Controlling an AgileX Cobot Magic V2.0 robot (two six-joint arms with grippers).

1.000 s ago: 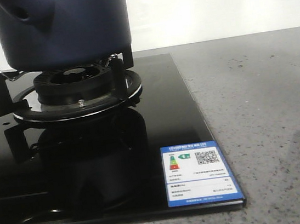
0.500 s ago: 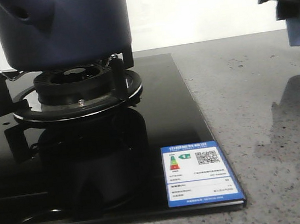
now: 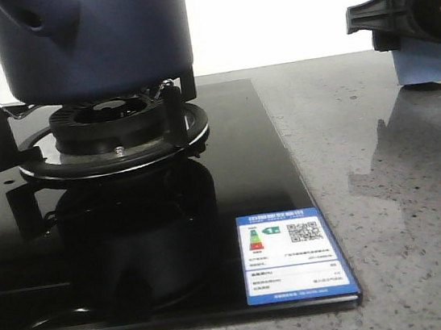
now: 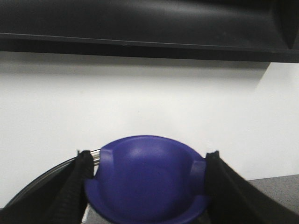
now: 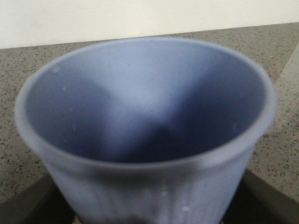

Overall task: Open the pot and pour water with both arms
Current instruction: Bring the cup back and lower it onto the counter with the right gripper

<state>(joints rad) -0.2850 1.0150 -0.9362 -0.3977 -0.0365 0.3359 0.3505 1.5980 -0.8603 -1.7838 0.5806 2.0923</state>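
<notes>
- Since half a second ago, the pale blue cup [image 3: 424,57] is being brought lower and further in from the right edge of the front view by the right claw [image 3: 396,16]; its base is now at or just above the grey counter [image 3: 387,192], and whether it is touching cannot be told.
- That claw is being kept closed around the cup, whose open mouth [image 5: 145,93] is being shown empty just in front of the wrist camera.
- A dark blue lid [image 4: 147,182] is being held between the fingers [image 4: 77,182] of the left claw [image 4: 147,186], closed on its edges.
- The pot [image 3: 90,36] is being left on the stove burner [image 3: 114,126], well apart from the right claw, off to its left.
- By this judgement, the opening step is being finished and the pouring step is being prepared: the cup, apparently dry, is being moved toward its next position.
- Next, a steady grip on both objects is being called for.
</notes>
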